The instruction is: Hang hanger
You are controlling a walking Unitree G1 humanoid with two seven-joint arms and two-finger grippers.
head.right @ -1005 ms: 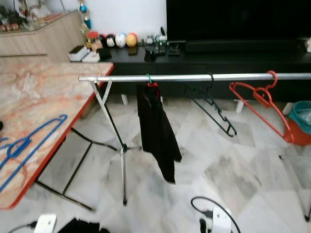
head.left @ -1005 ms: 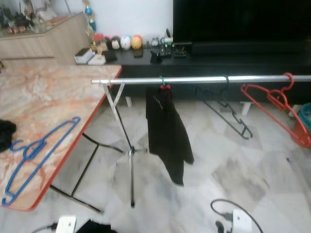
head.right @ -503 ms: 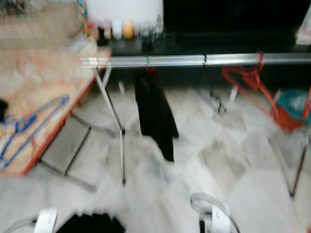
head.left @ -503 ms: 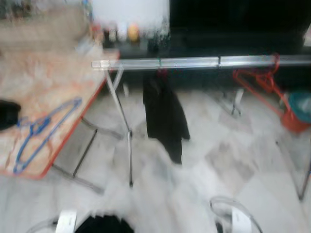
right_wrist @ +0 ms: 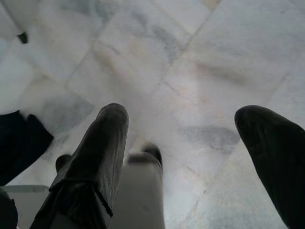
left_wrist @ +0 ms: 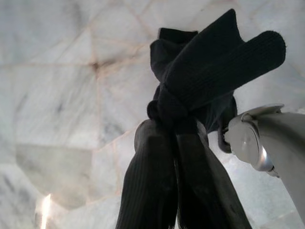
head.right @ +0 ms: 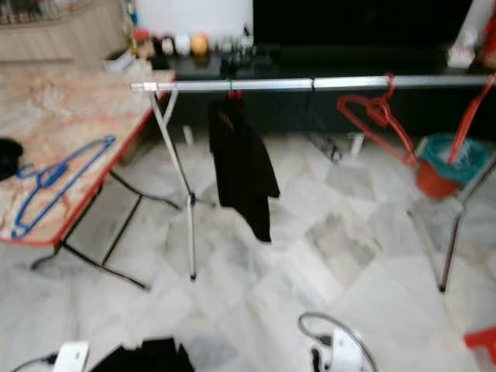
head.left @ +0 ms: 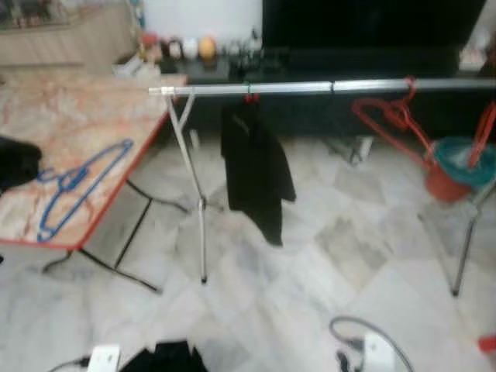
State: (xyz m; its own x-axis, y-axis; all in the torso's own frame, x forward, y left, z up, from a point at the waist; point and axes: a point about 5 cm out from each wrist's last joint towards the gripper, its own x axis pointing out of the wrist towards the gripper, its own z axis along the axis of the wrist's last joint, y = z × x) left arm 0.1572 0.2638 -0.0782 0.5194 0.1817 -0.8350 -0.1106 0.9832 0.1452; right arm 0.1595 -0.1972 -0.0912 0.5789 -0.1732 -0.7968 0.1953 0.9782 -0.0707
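Note:
A blue hanger (head.left: 81, 186) lies flat on the marble-topped table (head.left: 70, 116) at my left. In front of me stands a silver clothes rail (head.left: 325, 87). A black garment (head.left: 256, 174) hangs on it near its left end and a red hanger (head.left: 391, 120) farther right. Both arms hang low over the floor. My left gripper (left_wrist: 174, 121) is shut, with dark knitted cloth (left_wrist: 214, 62) bunched at its tips; whether it is held I cannot tell. My right gripper (right_wrist: 186, 114) is open above bare marble tiles.
The rail's crossed legs (head.left: 198, 217) stand beside the table's red edge. A teal and red bucket (head.left: 453, 167) and a second red hanger (head.left: 484, 128) are at the rail's right end. A long dark TV cabinet (head.left: 349, 46) runs along the wall behind. The marble floor (head.left: 333, 248) is open between me and the rail.
The whole picture has shifted: the camera has moved back and right, so the rail looks smaller and its right leg and the bucket have come into view. Nothing itself has moved.

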